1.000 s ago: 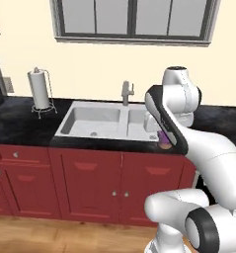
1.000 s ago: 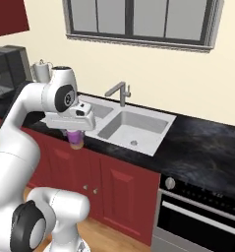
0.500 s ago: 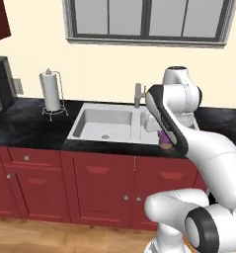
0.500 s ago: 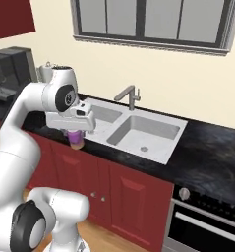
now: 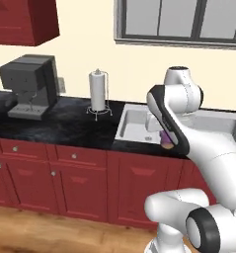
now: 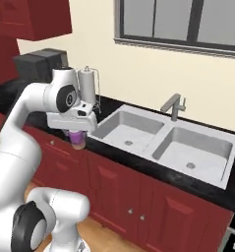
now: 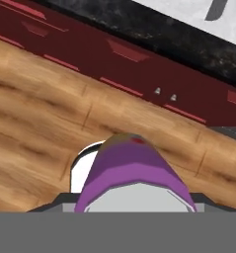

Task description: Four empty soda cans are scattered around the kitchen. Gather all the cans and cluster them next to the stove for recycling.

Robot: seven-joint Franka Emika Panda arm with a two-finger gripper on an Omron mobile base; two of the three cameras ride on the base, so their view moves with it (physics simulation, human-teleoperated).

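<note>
Soda can (image 6: 78, 139), purple, hangs clamped in the fingers (image 6: 77, 132) over the floor (image 7: 35, 113), off the bench (image 6: 153, 168) edge. Should the grip slip while the base drives, it would drop and roll away.

The black marbled countertop (image 5: 70, 126) carries a coffee machine (image 5: 30, 86) and paper-towel holder (image 5: 98, 94).

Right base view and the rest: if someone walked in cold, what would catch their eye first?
First the purple soda can held in the gripper, hanging in front of the dark red cabinets, out past the counter edge. Next the double steel sink under the window, its faucet at the back. To its left stand a paper towel roll and a grey coffee machine on the black countertop.
</note>
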